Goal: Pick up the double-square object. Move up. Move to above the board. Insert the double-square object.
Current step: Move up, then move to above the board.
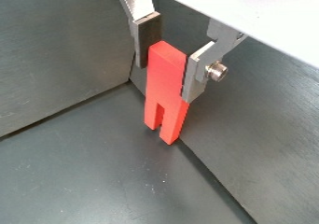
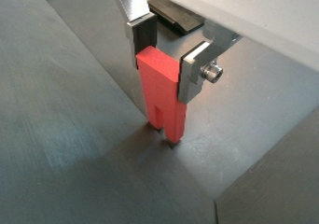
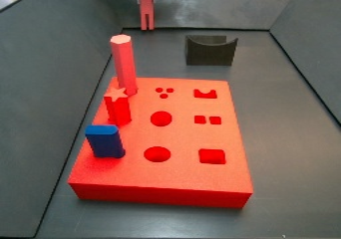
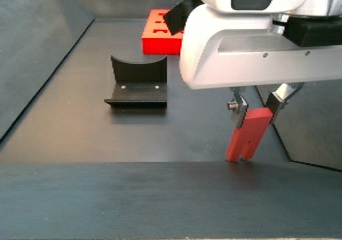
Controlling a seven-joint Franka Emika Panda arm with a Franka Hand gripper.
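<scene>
My gripper (image 1: 173, 52) is pinching the double-square object (image 1: 165, 90) by its upper part, silver plates flat against two opposite sides; both wrist views show the same grip (image 2: 165, 57) on the peg (image 2: 161, 99). Peg hangs upright below my fingers, the split end with its two square legs pointing down. In a wrist view the legs sit right at the dark grey floor (image 2: 75, 125), close to a seam near the wall; can't tell if they touch it or clear it. In a side view the peg (image 4: 249, 134) leans slightly under the white wrist housing. The board (image 3: 167, 143) is well apart from my claw, across the floor, with the dark grey notched block (image 3: 208, 49) between us. On the board: hexagonal pillar (image 3: 123, 66), short red star-topped peg (image 3: 118, 106), blue block (image 3: 104, 140).
</scene>
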